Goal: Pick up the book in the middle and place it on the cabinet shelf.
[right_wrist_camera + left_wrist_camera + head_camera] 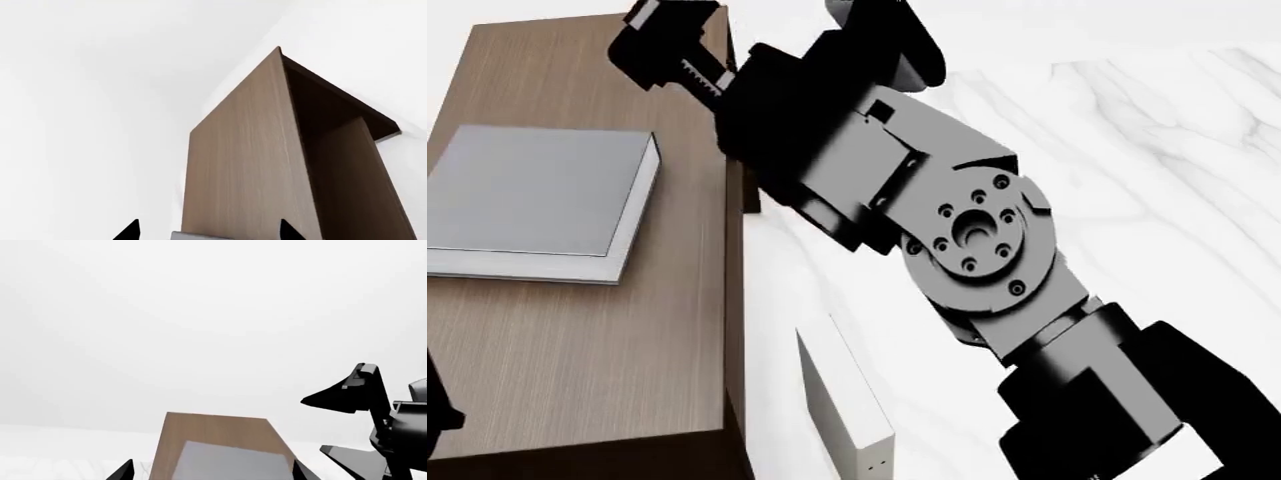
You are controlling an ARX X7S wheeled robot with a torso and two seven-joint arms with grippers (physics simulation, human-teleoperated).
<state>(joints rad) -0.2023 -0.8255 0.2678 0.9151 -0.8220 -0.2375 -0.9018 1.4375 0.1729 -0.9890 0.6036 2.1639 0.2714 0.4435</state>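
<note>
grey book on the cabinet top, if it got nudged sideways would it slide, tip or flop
Probably slide: the book lies flat on the cabinet's smooth top, so tipping seems unlikely. Its thick hard cover suggests it stays stiff, not floppy. Its right edge sits near the cabinet's edge, so a push that way might drop it.

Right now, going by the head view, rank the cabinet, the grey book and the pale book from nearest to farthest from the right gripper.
1. Cabinet: its far right corner sits right by the right gripper.
2. Grey book: flat on the cabinet top, left side.
3. Pale book: upright beside the cabinet's right side, low in view.
</note>
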